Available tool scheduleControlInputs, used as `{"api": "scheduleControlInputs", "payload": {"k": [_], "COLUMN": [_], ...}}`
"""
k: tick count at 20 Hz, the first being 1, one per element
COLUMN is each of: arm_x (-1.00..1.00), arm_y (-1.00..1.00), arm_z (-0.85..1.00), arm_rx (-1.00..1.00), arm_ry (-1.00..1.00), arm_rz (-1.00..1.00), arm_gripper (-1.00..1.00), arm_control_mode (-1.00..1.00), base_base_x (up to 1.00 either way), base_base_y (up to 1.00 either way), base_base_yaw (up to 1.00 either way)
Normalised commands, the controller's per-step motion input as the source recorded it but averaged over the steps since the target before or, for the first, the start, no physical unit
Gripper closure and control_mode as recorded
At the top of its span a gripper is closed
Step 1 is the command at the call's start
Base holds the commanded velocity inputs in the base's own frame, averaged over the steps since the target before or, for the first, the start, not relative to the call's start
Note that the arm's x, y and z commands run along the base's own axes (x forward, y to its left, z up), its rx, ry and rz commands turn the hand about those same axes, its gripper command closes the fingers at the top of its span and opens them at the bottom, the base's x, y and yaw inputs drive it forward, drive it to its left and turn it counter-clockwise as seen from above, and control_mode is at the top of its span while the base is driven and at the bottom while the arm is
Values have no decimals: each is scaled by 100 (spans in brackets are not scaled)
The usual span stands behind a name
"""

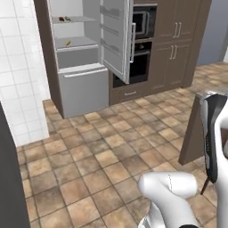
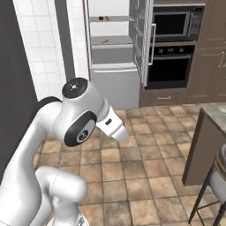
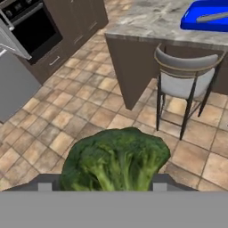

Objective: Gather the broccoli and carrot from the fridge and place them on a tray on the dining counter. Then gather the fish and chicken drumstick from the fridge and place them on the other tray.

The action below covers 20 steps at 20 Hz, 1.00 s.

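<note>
The broccoli (image 3: 115, 158), a large green head, sits at the bottom of the hand view with my gripper (image 3: 102, 186) shut on it; a grey fingertip (image 3: 44, 185) shows on either side. Beyond it the dining counter (image 3: 147, 22) carries a blue tray (image 3: 192, 22) at its far end, with a grey elongated shape inside. The fridge (image 1: 80, 62) stands open across the room. A small orange piece, seemingly the carrot (image 1: 68, 43) (image 2: 104, 41), lies on its lower shelf. Small things on the upper shelf (image 1: 67, 18) are too small to tell apart.
A grey-seated stool (image 3: 185, 82) (image 2: 218, 176) stands against the counter's side (image 2: 198, 145). The fridge door (image 1: 116, 40) hangs open toward the wall oven (image 1: 142, 49). Brown tiled floor (image 1: 98, 151) lies between fridge and counter. White tiled wall (image 1: 22, 67) is on the left.
</note>
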Motion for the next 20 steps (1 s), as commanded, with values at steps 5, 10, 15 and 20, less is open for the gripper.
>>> {"api": "scheduleControlInputs", "payload": {"k": [5,10,15,20], "arm_x": [0,0,0,0], "arm_y": [0,0,0,0], "arm_z": [0,0,0,0], "arm_rx": [0,0,0,0], "arm_ry": [0,0,0,0], "arm_rz": [0,0,0,0], "arm_gripper": [100,100,100,100], "arm_control_mode": [100,100,100,100], "base_base_x": [-87,-57,0,8], "base_base_y": [-25,-7,0,0], "base_base_yaw": [0,-8,-34,-46]}}
